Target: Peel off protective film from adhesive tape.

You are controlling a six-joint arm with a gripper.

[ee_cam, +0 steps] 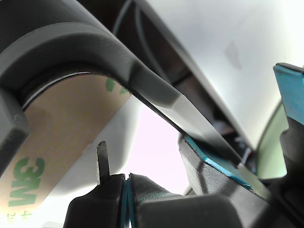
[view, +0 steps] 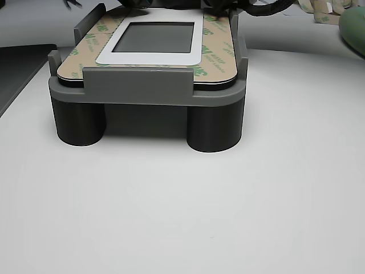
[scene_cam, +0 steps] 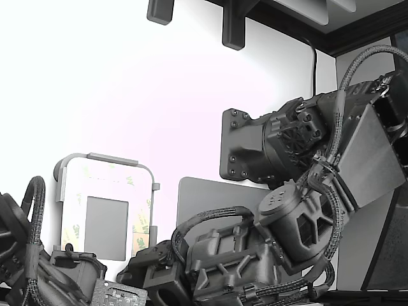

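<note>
The adhesive tape frames a grey square (view: 154,37) on a white plate (view: 149,58), which lies in a grey fixture (view: 137,85). Tan protective film (view: 85,51) with green 3M print covers the strips. In the wrist view the film (ee_cam: 61,137) lies very close under the fixture's curved rim (ee_cam: 95,42). My gripper (ee_cam: 126,190) sits at the film's edge. Its blue-padded tips are pressed together, and a thin blade stands up from one finger. No film shows between them. In the exterior view the gripper (scene_cam: 150,258) is at the plate's (scene_cam: 105,191) lower right corner.
A dark grey mat (scene_cam: 210,197) lies beside the fixture on the exterior view's right. A second arm (scene_cam: 25,255) sits at the exterior view's lower left. Loose tan strips (view: 319,8) and a green object (view: 353,28) lie at the far right of the other view.
</note>
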